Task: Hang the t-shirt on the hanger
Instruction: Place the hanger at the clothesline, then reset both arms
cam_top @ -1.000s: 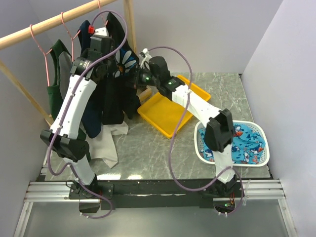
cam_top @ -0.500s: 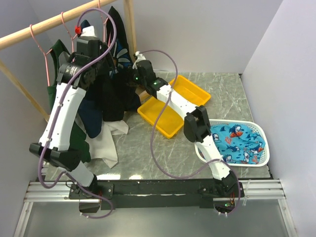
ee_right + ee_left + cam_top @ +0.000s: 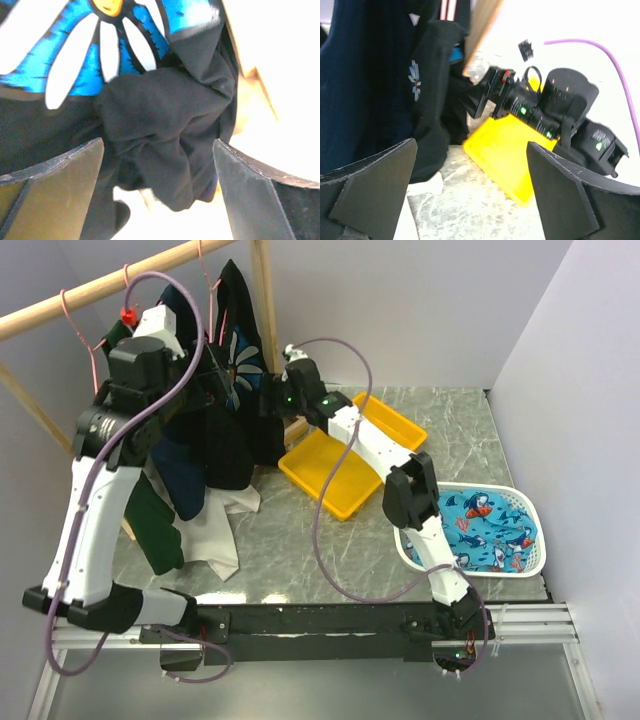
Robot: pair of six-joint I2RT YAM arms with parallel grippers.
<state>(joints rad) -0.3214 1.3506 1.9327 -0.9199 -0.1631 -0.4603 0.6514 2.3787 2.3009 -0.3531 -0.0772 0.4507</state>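
T-shirt [image 3: 238, 358]: black knit with a white daisy, soft, light and limp; it hangs just below the rail [image 3: 60, 308].
Hanger [image 3: 207, 278]: thin, stiff pink wire, hooked over the rail.
Your hold: likely best to pinch bunched cloth, since it sags.
Left gripper [image 3: 470, 145]: spread wide, empty.
Right gripper [image 3: 157, 142]: spread either side of a black fold, not clamping it.

Black t-shirt [image 3: 232, 445] hung bunched and narrow beside the wooden post [image 3: 264, 285], white daisy print showing near the top. Thin pink hanger [image 3: 207, 278] was hooked over the rail [image 3: 60, 305] above it.
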